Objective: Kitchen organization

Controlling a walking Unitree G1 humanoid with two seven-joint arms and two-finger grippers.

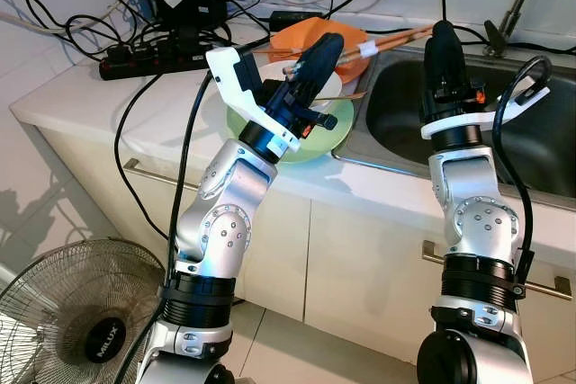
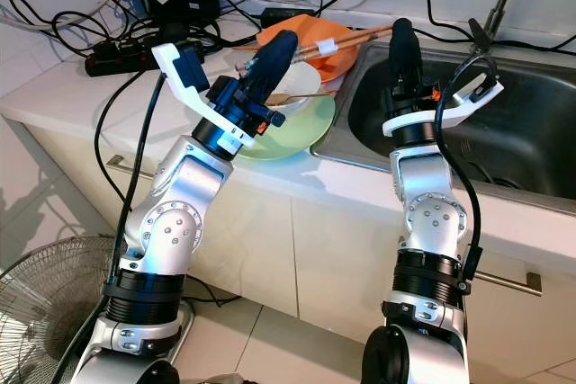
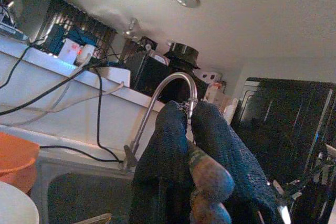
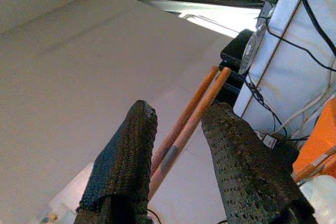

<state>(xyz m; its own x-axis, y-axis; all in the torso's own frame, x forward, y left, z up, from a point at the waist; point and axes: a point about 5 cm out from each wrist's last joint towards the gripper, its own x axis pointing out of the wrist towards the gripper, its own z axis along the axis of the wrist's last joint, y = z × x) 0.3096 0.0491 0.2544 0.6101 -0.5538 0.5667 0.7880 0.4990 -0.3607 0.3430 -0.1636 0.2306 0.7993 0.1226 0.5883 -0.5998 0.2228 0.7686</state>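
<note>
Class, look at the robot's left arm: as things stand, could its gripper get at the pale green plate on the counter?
Probably yes. The left gripper hangs right above the pale green plate on the white counter, with a white plate between them. But its fingers look shut on a brownish object, so it may need to put that down first.

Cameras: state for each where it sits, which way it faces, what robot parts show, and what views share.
Head eyes: look down at counter, green plate and sink; both arms show.
Left wrist: looks along left gripper, jaws shut, toward faucet.
Right wrist: looks up along right gripper, chopsticks between its jaws.
Shared: the orange bowl appears in all.
</note>
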